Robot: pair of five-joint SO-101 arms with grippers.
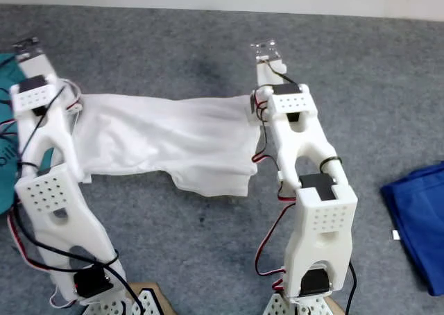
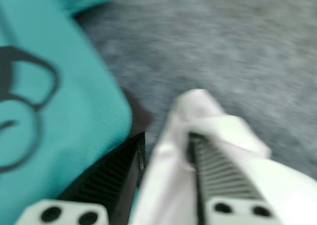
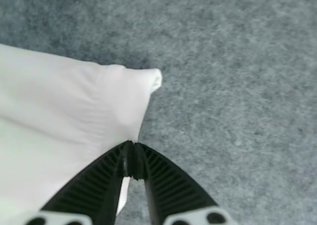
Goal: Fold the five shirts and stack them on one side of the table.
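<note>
Step in hand, as judged: spread the thin white fabric shirt (image 1: 173,138) flat on the grey carpeted tabletop (image 1: 173,252).

Left gripper (image 2: 166,141): fingers opening, letting go of the shirt's left end, just beside the teal printed shirt (image 2: 44,101).

Right gripper (image 3: 132,148): fingers pinched on the right end.

Avoid dragging the teal cloth.

The long axis runs left to right across mid-tabletop. A loose flap trails toward the near side; collar direction cannot be determined
</note>
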